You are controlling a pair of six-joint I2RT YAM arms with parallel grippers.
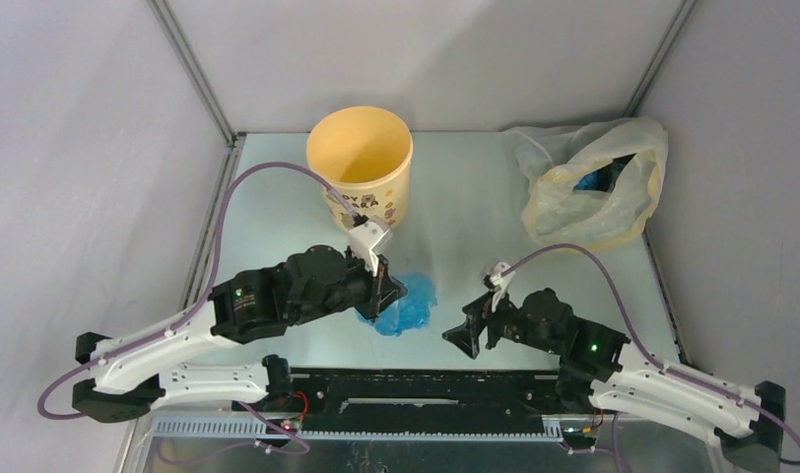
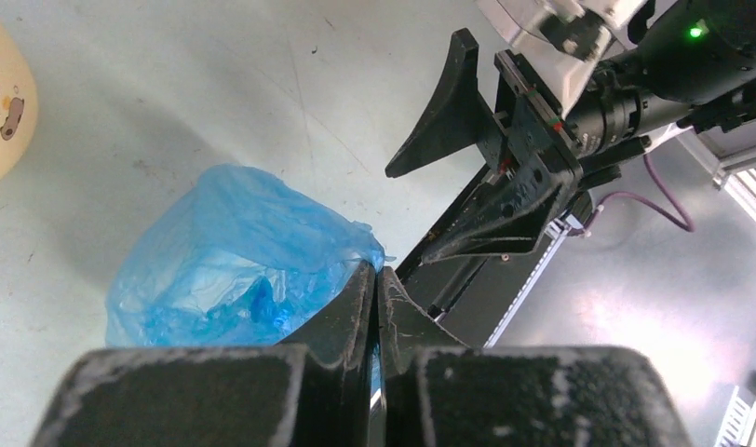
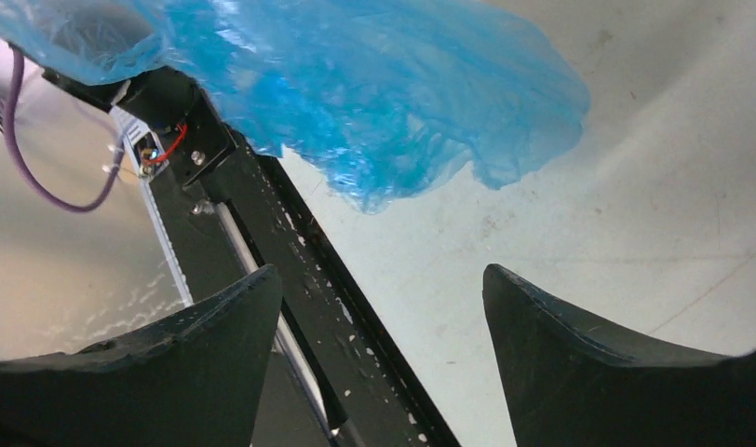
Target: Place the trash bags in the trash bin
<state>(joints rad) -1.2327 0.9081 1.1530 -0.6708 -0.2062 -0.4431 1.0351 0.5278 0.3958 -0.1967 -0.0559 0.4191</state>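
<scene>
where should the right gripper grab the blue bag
Pinch the puffed, wrinkled fold on the right side of the blue bag, coming in from the right. The left gripper is shut on its left edge, and the open right gripper faces that free side.

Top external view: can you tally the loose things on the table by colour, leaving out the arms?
blue trash bag: 1
yellow-orange bin: 1
pale yellowish see-through bag: 1 (something blue inside, too hidden to count)
Total: 3
</scene>
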